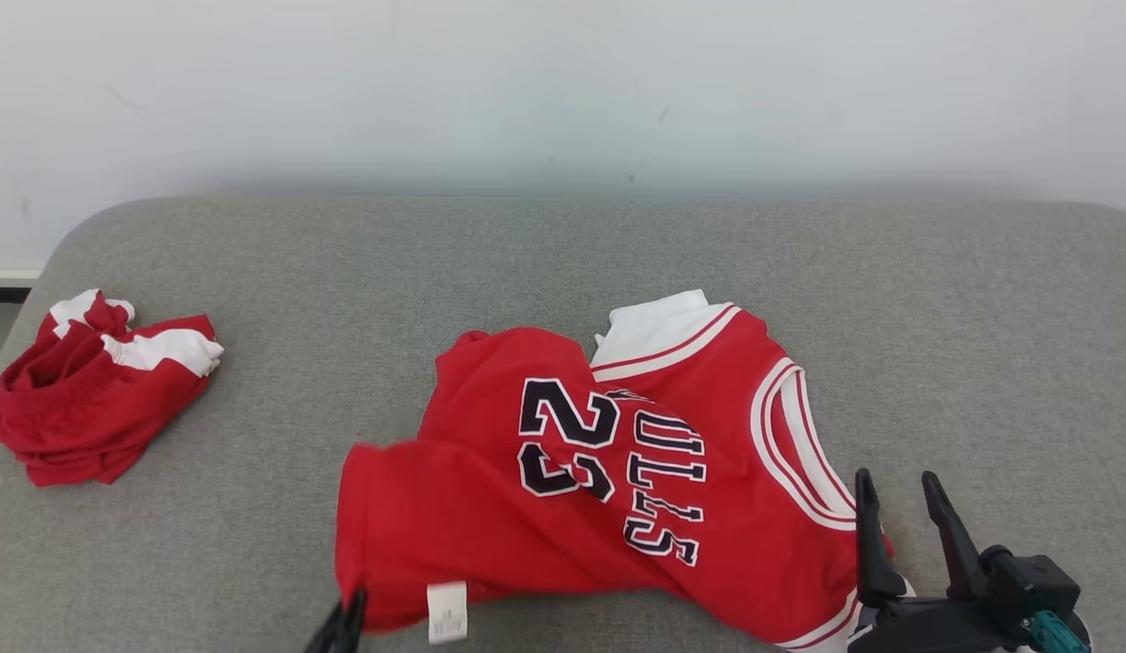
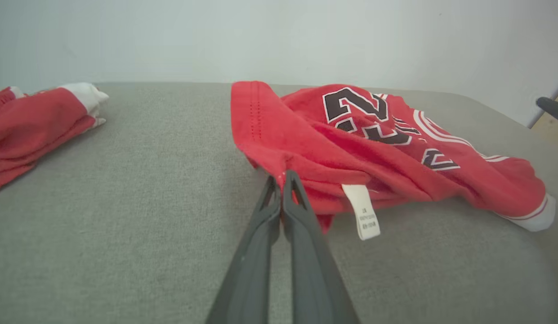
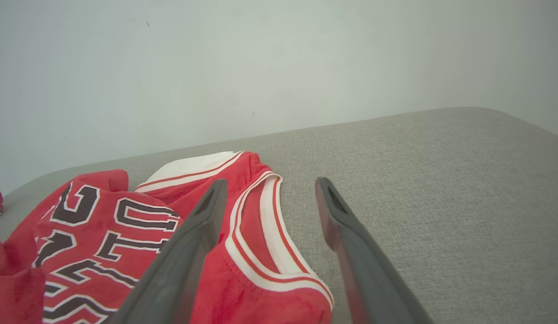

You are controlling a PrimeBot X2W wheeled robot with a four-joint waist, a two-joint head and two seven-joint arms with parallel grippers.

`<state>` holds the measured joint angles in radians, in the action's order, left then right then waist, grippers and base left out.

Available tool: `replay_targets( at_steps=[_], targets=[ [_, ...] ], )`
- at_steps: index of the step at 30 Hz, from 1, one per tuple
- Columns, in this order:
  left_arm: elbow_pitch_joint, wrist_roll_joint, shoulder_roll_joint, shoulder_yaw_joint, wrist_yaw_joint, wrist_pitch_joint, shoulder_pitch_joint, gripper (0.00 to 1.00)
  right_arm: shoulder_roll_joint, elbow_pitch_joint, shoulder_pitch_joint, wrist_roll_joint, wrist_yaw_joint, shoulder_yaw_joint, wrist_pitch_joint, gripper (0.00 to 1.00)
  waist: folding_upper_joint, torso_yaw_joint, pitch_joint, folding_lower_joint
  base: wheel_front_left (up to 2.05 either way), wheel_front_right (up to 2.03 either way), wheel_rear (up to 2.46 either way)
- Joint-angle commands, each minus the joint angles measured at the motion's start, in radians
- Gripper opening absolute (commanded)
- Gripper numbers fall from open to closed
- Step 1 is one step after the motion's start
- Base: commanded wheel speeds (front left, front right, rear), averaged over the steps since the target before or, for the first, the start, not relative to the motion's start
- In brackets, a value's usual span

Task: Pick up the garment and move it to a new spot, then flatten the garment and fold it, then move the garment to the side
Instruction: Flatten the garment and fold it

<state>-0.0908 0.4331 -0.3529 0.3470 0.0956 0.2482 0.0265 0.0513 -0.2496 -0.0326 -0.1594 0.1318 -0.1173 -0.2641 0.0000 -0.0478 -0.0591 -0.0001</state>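
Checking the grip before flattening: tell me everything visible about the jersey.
The jersey is red fabric with white-and-red trim at neck and armhole, dark white-edged "23" and lettering, and a white label at its hem. It lies crumpled on the grey cushion. The left gripper is shut on its hem; the open right gripper hovers beside its armhole edge.

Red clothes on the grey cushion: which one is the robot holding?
The jersey printed with 23, its hem pinched in the shut left gripper; the crumpled red-and-white bundle lies apart, untouched.
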Motion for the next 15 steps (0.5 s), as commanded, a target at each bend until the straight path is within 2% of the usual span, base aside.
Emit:
replay_targets(
  at_steps=[1, 7, 15],
  targets=[
    [0.005, 0.008, -0.001, 0.001, -0.008, -0.001, 0.031, 0.0, -0.002, 0.003, 0.008, 0.004, -0.002, -0.003, 0.0, 1.0, 0.0, -0.004, 0.004, 0.0001, 0.0, 0.0, 0.0],
    [-0.096, 0.033, 0.007, -0.018, -0.006, 0.013, 0.124, 0.0, -0.002, 0.0, 0.024, 0.02, -0.002, -0.02, 0.0, 1.0, 0.0, 0.0, 0.021, 0.0001, 0.0, 0.0, 0.0],
    [-0.16, 0.011, 0.031, -0.099, 0.009, 0.018, 0.099, 0.0, -0.003, -0.01, 0.033, 0.028, -0.002, -0.021, 0.0, 1.0, 0.0, 0.0, 0.053, 0.0001, 0.0, 0.0, 0.0]
  ],
)
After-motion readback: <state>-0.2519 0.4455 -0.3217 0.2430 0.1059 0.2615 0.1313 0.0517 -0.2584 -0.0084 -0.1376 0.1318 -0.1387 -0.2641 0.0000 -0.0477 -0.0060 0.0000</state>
